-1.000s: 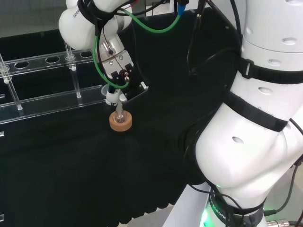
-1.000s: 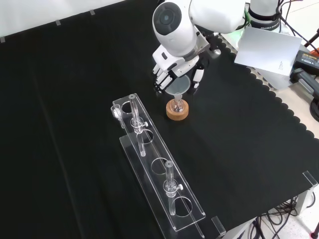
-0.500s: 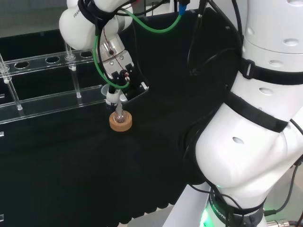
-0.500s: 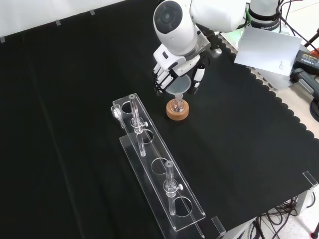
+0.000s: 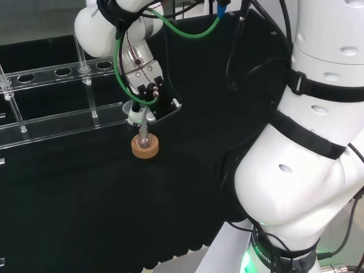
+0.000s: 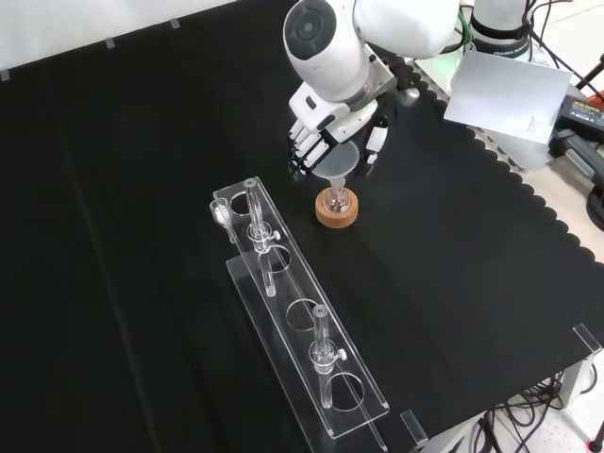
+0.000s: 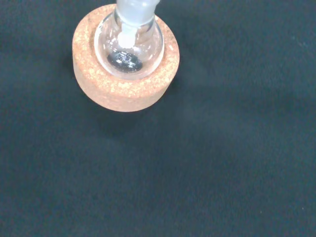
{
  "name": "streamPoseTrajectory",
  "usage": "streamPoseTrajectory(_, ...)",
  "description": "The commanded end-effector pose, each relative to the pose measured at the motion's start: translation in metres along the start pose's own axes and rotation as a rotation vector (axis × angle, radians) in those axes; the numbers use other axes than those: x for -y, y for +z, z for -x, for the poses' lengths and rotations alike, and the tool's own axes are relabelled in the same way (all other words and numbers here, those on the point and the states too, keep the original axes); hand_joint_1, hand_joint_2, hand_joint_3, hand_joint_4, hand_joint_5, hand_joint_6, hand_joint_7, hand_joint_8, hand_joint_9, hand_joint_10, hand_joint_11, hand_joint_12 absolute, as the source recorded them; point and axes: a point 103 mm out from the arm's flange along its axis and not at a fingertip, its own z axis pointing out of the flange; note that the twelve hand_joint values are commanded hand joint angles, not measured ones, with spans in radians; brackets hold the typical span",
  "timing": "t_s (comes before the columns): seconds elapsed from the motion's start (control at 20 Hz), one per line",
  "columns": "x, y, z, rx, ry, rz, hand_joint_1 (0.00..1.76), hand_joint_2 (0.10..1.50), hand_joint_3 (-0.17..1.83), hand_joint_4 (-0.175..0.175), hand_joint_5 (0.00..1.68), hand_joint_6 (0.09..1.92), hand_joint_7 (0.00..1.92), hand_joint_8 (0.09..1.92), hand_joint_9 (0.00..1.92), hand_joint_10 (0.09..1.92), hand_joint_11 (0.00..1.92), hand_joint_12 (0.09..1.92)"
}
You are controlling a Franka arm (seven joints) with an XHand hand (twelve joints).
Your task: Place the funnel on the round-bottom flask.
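Fingers and thumb of the hand [image 6: 330, 132] reach down around the funnel [image 6: 340, 165], the fingers at its left rim in the front view and the thumb at its right, so it looks like the hand is grasping the funnel at the rim, though whether they actually touch the glass is hard to tell from here. That funnel sits right over the round-bottom flask [image 6: 337, 200], its stem going down into the flask's neck, and the flask stands upright in a cork ring [image 6: 337, 212] on the black cloth [image 6: 453, 283]. Over in the head view, the hand [image 5: 149, 96] hangs just above the flask [image 5: 144, 141], the pale funnel [image 5: 132, 111] is tucked under the fingers, and the cork ring [image 5: 144, 148] is a tan disc on the cloth. Up close from the wrist, the flask's round bulb [image 7: 129, 47] nestles in the cork ring [image 7: 123, 84], a white stem shows inside the neck, and a dark patch lies at the bulb's bottom. Beside all this in the front view, a clear plastic rack [image 6: 302, 330] stretches from just left of the cork ring down towards the lower edge, with glass tubes standing upright in it. The same rack [image 5: 51, 114] runs along the left side of the head view. A big white arm link [image 6: 326, 42] with a round grey cap stands above the hand in the front view.
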Motion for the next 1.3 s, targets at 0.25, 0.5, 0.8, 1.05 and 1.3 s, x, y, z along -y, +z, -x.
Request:
streamPoseTrajectory(0.25, 0.001, 0.003, -0.002, 0.004, -0.007, -0.014, 0.61, 0.93, -0.17, -0.043, 0.23, 0.09, 0.00, 0.31, 0.19, 0.75, 0.24, 1.38)
streamPoseTrajectory(0.5, 0.003, 0.004, -0.003, -0.002, -0.012, -0.003, 0.59, 0.92, -0.17, -0.042, 0.23, 0.09, 0.00, 0.30, 0.18, 0.76, 0.23, 1.39)
streamPoseTrajectory(0.8, 0.008, 0.008, 0.001, -0.016, -0.019, 0.007, 0.52, 0.90, -0.17, -0.042, 0.23, 0.09, 0.00, 0.31, 0.18, 0.77, 0.23, 1.39)
streamPoseTrajectory(1.05, 0.010, 0.010, 0.001, -0.029, -0.027, 0.021, 0.50, 0.89, -0.17, -0.042, 0.24, 0.09, 0.00, 0.33, 0.19, 0.77, 0.22, 1.40)
streamPoseTrajectory(1.3, 0.016, 0.006, 0.001, -0.050, -0.030, 0.100, 0.47, 0.87, -0.17, -0.044, 0.20, 0.09, 0.00, 0.29, 0.15, 0.77, 0.21, 1.40)
